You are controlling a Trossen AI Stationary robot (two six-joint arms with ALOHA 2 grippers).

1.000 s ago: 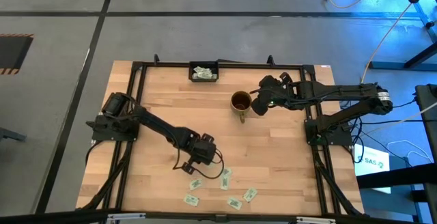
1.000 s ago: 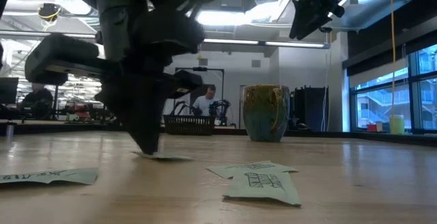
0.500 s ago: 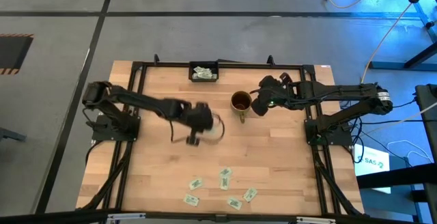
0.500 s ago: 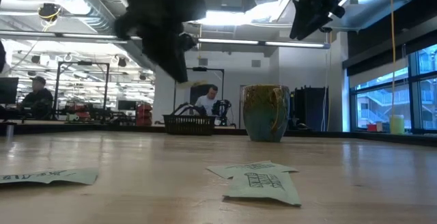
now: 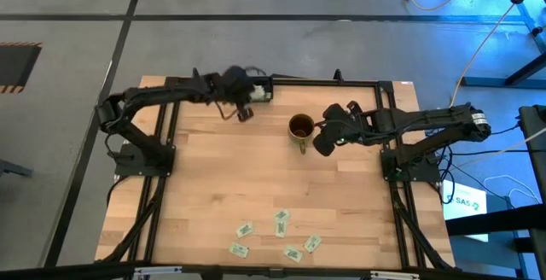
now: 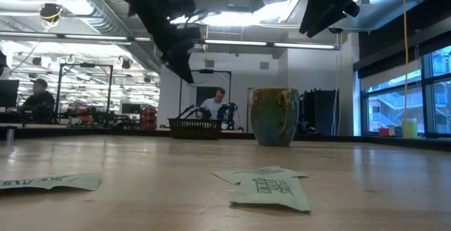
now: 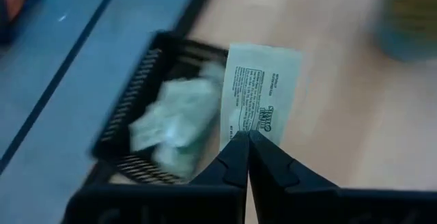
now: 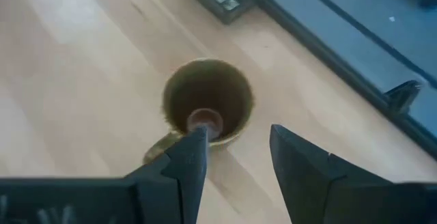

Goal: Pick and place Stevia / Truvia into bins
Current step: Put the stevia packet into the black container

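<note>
My left gripper [image 5: 246, 102] is up at the table's far edge, shut on one white-and-green Stevia sachet [image 7: 261, 91] beside the black tray [image 5: 270, 88]. The tray [image 7: 130, 115] holds several crumpled sachets [image 7: 174, 118]. My right gripper [image 8: 235, 149] hangs open above the table next to the brown-gold mug [image 5: 299, 128], with nothing between its fingers. The mug [image 8: 208, 104] stands upright on its base. Several loose sachets [image 5: 281, 222] lie flat near the table's front edge. My left gripper pinches the sachet's near short end [image 7: 247, 136] between its two fingertips. The fingers slant down toward the right and lie along the sachet. The sachet sticks out past the fingertips, printed face showing, lifted clear above the tray's edge and the table.
A dark metal frame [image 5: 171, 84] runs round the tabletop. Bare wood [image 5: 256, 177] lies between the mug and the loose sachets. In the low view the mug [image 6: 275, 116] and tray [image 6: 195, 129] stand far back; people sit in the room beyond.
My left gripper has risen from among the loose sachets near the front edge and swung to the tray at the far edge, rolling as it went and carrying one sachet clear of the table. My right gripper has drifted slightly toward the near edge, still open.
</note>
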